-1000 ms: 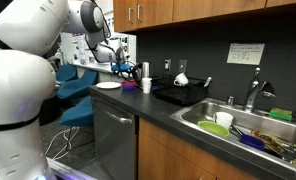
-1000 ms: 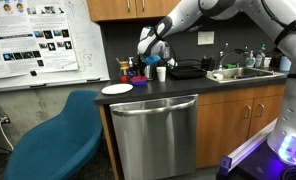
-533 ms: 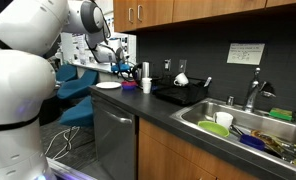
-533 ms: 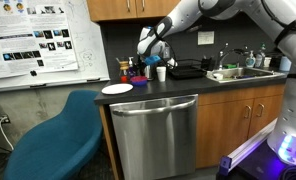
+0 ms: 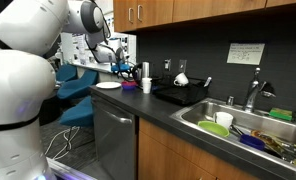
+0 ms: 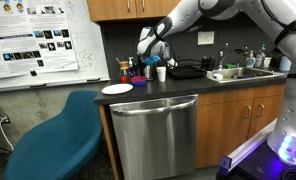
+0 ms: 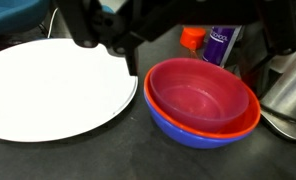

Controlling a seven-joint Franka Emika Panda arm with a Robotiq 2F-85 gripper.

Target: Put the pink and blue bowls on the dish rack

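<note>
A pink round plastic bowl (image 7: 200, 92) sits nested inside a blue round plastic bowl (image 7: 193, 137), so only an orange rim and the blue lower wall show around it. Both look glossy and empty. The pair rests on the dark countertop (image 7: 78, 160). A flat white round plate (image 7: 48, 90) lies just beside them at 9 o'clock, a shiny steel vessel (image 7: 286, 85) at 3 o'clock and an orange-capped bottle (image 7: 194, 40) at 12 o'clock. The gripper (image 6: 144, 58) hangs above the bowls, jaws spread wide, holding nothing. The black rectangular dish rack (image 5: 170, 97) stands apart, beyond a white cup (image 5: 146, 85).
</note>
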